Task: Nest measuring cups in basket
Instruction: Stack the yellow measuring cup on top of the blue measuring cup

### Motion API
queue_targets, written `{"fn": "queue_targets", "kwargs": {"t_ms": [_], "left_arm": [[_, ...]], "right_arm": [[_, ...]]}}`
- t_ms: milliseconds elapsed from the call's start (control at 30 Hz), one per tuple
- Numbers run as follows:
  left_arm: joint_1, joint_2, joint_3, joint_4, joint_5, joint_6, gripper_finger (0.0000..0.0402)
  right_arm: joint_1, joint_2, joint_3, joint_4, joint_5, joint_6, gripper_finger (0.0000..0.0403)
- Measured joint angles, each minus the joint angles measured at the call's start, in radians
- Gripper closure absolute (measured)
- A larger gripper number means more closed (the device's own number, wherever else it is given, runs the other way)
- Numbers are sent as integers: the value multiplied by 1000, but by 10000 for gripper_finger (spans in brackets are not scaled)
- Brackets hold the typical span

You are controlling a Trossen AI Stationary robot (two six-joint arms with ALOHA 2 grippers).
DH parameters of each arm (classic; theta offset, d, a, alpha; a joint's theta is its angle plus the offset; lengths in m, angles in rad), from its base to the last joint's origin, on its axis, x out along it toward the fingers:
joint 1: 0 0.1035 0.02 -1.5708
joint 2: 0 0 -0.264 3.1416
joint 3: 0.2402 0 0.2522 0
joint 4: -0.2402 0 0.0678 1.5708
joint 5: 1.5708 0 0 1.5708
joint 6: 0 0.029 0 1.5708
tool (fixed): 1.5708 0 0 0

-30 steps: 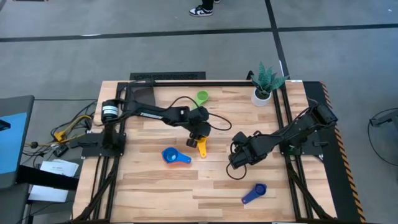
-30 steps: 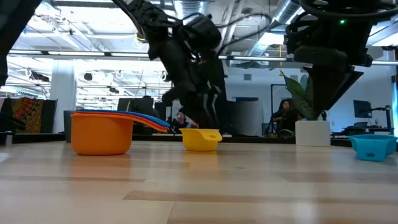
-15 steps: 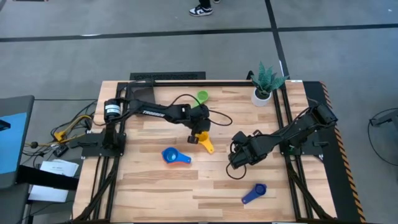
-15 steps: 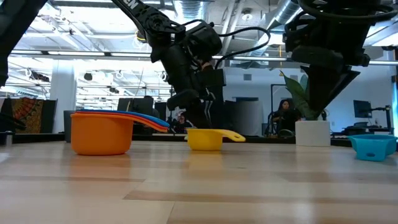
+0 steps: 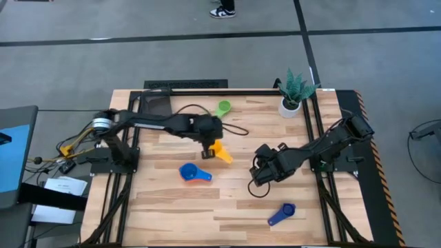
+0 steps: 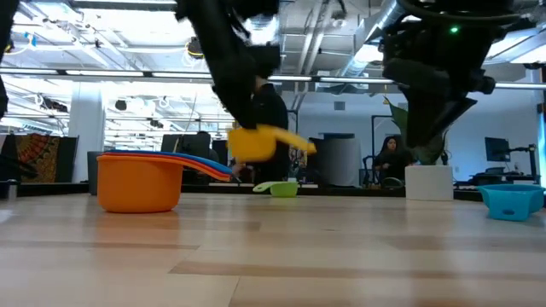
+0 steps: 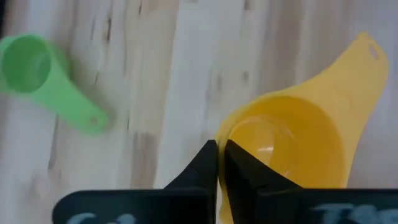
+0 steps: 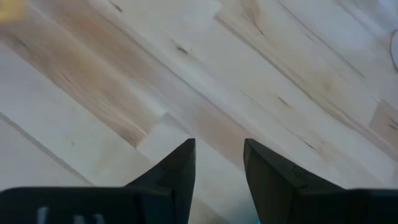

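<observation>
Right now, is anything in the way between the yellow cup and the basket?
Nothing visible blocks it. The left end effector holds the yellow cup up off the table, and the wood between it and the basket is bare. Only the left arm itself reaches across there. The green cup lies off to one side.

Your left arm reaches from its base at the table's left edge across toward the middle, elbow slightly bent. Its left gripper [image 5: 209,142] hangs above the table surface, fingers [image 7: 208,163] pressed tightly together, pinching the rim of the yellow cup [image 7: 292,137], which is lifted clear of the table [image 5: 158,207]. Your right arm stretches from its base at the table's right edge inward, folded low. Its right gripper [image 5: 256,176] sits just right of the table's centre, pointing down at bare wood, fingers [image 8: 177,171] parted with a gap between them and nothing held.
</observation>
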Motion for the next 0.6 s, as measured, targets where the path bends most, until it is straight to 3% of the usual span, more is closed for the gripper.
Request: {"fn": "queue_targets", "kwargs": {"t_ms": [333,500,600], "left_arm": [[-285,-317,-262,-67,-268,-471,401],[-406,-380,-364,-63,-394,-748,401],[-451,-380,-392,-57,-407,-863,401]], "right_arm": [[12,0,0,46,30,-4,255],[6,0,0,76,32,-48,260],[-4,0,0,103,28,-77,262]]}}
